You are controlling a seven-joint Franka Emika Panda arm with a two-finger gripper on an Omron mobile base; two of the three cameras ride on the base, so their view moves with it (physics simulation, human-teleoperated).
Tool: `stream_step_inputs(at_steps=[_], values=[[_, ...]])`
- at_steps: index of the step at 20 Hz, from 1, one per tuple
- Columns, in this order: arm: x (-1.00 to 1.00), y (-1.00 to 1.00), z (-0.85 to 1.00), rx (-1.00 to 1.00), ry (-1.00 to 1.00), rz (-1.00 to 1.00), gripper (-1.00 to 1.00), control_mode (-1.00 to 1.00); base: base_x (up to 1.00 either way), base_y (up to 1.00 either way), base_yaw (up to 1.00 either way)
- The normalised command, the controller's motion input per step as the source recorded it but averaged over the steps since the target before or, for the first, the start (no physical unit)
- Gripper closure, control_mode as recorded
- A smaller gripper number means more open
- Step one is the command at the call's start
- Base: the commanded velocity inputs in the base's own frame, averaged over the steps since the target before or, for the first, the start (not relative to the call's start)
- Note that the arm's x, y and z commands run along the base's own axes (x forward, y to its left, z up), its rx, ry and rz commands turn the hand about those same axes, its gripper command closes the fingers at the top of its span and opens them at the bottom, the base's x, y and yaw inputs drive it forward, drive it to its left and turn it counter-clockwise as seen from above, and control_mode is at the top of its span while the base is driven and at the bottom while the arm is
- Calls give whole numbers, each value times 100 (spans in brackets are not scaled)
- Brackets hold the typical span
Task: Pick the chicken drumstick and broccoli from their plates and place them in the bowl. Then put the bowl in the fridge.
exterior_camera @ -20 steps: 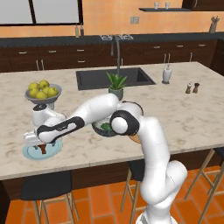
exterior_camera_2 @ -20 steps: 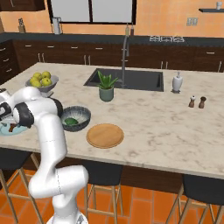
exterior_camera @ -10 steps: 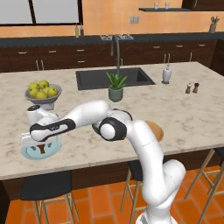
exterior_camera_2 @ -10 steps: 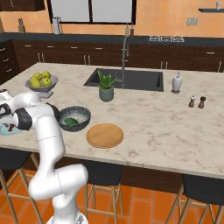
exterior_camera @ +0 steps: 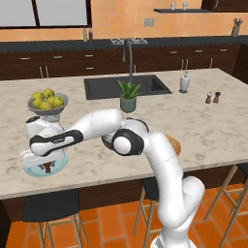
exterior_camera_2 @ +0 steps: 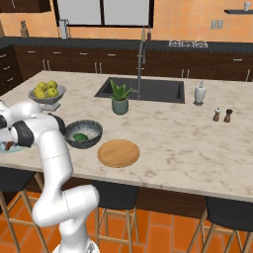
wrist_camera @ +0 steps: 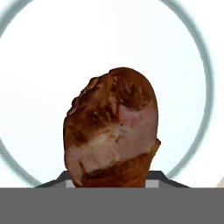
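Left base view, going left to right: your gripper (exterior_camera: 47, 164) hangs low over the pale blue plate (exterior_camera: 34, 171) at the counter's left end, around the drumstick (exterior_camera: 48, 167). You can't tell whether the fingers have pinched it. Hand view has the drumstick (wrist_camera: 111, 127) filling the middle, sitting on the plate (wrist_camera: 188, 57). Right base view: broccoli (exterior_camera_2: 79, 137) is in the bowl (exterior_camera_2: 82, 134); wooden plate (exterior_camera_2: 118, 152) beside it. Risk, as you lift: the rounded meat probably slips or rolls from an off-centre grip, dropping short of the bowl.

I can read no lettering, label, brand, number or sign on anything in front of me in these views.
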Motion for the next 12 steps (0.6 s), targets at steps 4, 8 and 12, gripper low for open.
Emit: stream_step_inputs(at_steps=[4,8,12], values=[[-78,-73,42,10,-10,0,100,-100,0,0,0],[-74,-98,80,10,-15,0,100,-100,0,0,0],[-54,-100,85,8,-3,0,100,-100,0,0,0]])
